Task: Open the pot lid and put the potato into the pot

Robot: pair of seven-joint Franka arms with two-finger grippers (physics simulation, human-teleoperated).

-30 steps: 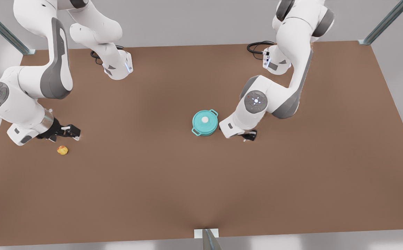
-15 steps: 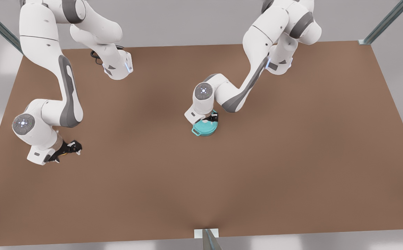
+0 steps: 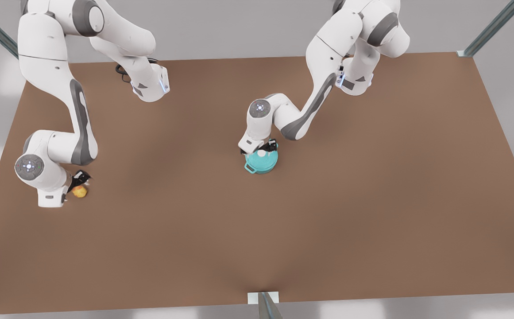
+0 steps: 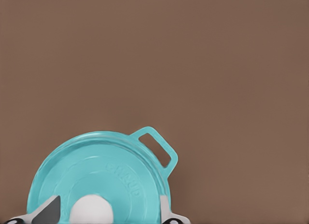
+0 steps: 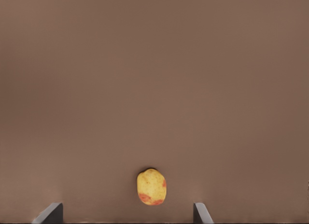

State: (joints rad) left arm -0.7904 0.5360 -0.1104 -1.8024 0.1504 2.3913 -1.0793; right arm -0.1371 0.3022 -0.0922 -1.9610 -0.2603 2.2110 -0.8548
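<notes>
The table [image 3: 372, 199] is matt brown, smooth and even; the lid [image 4: 111, 171] is smooth teal with a soft sheen and faint raised lettering, its knob [image 4: 91, 210] plain white; the potato [image 5: 151, 186] looks matt, lumpy yellow blotched orange-red; the arms' shells are glossy white.

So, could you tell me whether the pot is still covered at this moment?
Covered: the pot lid lies flat on the pot, and the open left gripper straddles its white knob.
</notes>
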